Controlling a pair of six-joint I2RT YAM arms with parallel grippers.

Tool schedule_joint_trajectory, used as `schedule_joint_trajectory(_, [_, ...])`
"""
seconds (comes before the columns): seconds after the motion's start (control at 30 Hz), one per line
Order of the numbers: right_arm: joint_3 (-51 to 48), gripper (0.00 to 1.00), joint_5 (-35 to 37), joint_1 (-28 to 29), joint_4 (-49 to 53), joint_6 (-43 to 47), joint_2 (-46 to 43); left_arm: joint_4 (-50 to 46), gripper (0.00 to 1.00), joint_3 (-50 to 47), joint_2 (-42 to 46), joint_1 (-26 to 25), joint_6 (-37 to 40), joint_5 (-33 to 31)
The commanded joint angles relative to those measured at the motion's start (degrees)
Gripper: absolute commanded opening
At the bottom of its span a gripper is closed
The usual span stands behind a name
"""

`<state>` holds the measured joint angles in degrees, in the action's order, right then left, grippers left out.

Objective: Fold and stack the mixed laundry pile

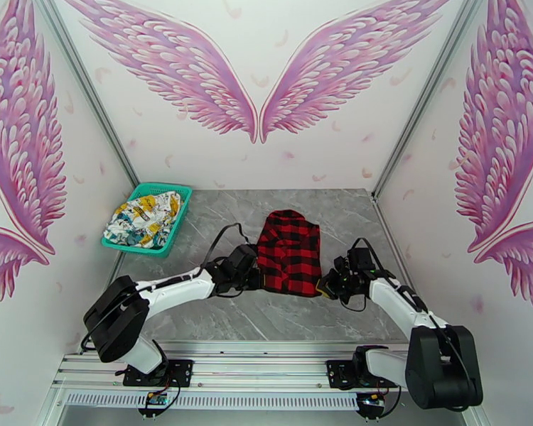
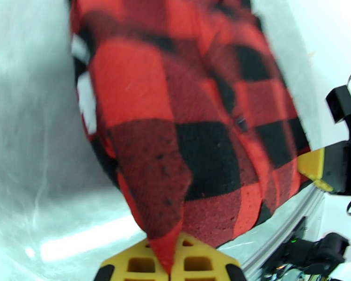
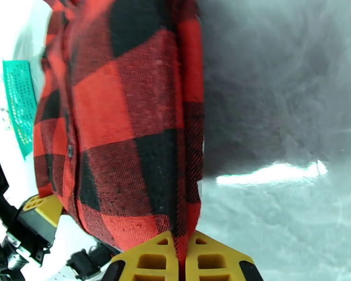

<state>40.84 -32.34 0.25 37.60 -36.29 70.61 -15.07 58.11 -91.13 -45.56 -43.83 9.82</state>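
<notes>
Top view: plaid garment (image 1: 289, 253) mid-frame on grey table (image 1: 266, 314). White print garment (image 1: 144, 220) bunched in teal basket (image 1: 183, 207), left of centre.
Left wrist: left gripper (image 2: 170, 264) (cut off by the bottom edge) clamped on plaid corner, blurred.
Right wrist: right gripper (image 3: 182, 259) pinching plaid hem, bottom edge.

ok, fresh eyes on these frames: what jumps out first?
The red-and-black plaid garment lies in the middle of the grey table, with the left tool and the right tool each pinched shut on a near corner. Next is the teal mesh basket at the table's far left, holding the white cartoon-print garment. Huge pink wing murals cover the walls.
</notes>
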Motion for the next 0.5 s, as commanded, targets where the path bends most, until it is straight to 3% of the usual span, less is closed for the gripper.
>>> schedule_joint_trajectory(0.0, [8.0, 0.00, 2.3, 0.1, 3.6, -3.5, 0.5, -3.0, 0.00, 7.1, -0.8, 3.0, 1.8, 4.6])
schedule_joint_trajectory(0.27, [23.4, 0.00, 3.1, -0.1, 3.2, -7.2, 9.4, -5.9, 0.00, 23.5, -8.8, 7.8, 2.0, 12.8])
schedule_joint_trajectory(0.47, [32.0, 0.00, 2.0, -0.6, 0.9, -8.9, 17.9, -4.9, 0.00, 31.6, -14.7, 11.2, 1.2, 15.0])
